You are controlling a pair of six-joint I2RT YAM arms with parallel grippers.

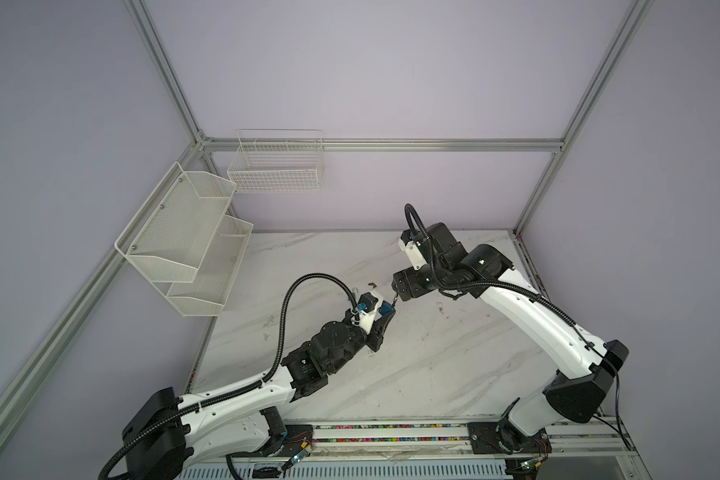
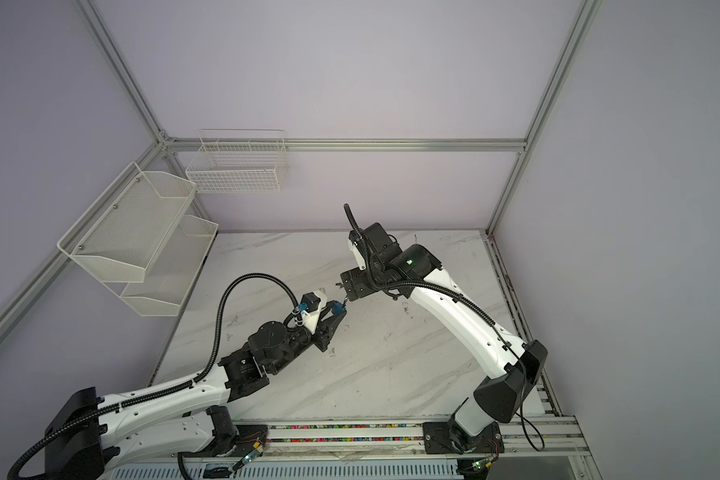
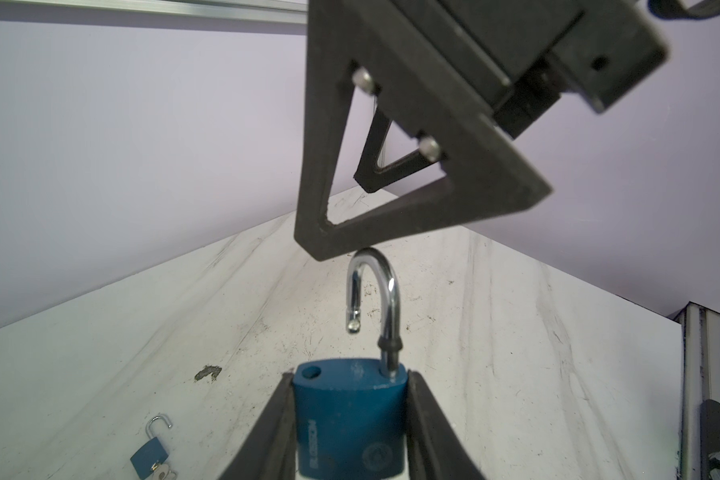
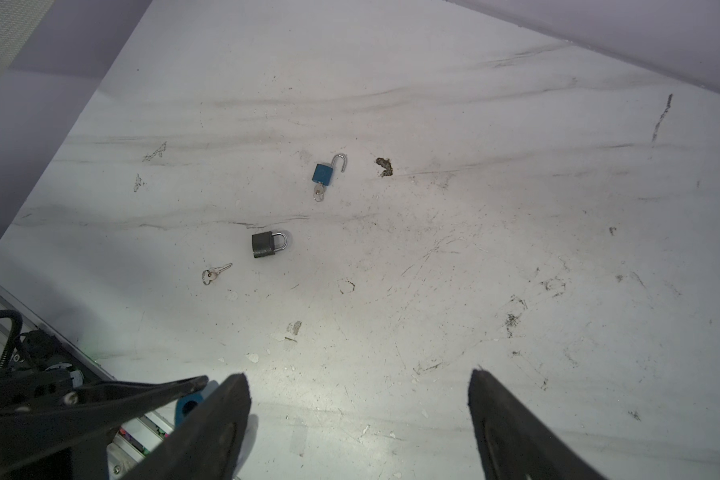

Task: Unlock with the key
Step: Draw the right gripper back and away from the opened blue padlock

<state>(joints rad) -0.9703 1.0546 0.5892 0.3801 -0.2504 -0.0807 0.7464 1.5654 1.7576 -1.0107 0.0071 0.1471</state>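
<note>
A two-tier mesh shelf [image 1: 175,232] hangs on the left wall, and a wire basket [image 1: 275,166] hangs beside it on the back wall. Toward the middle, the left gripper [image 3: 350,386] is clenched on the body of a blue padlock [image 3: 350,419], one finger on each narrow side, holding it clear of the bench [image 4: 516,208]. Its shackle [image 3: 385,291] is sprung open: one leg sits in the body and the free end is out of its hole. The left wrist view cuts off the padlock's lower end, so the keyway cannot be seen. In both top views the wrist camera hides all but a patch of blue.

To the right, the right gripper [image 4: 356,376] is released, jaws spread wide with nothing between them. One of its fingers [image 3: 316,166] hangs just over the shackle's bend; contact cannot be judged.

On the bench below lie a loose key [image 4: 215,272] and, near it, a dark grey padlock [image 4: 263,244] with its shackle closed. Farther on is a small blue padlock [image 4: 322,173], shackle open, with a key [image 4: 318,193] in its base. All are too small to make out in the top views.
</note>
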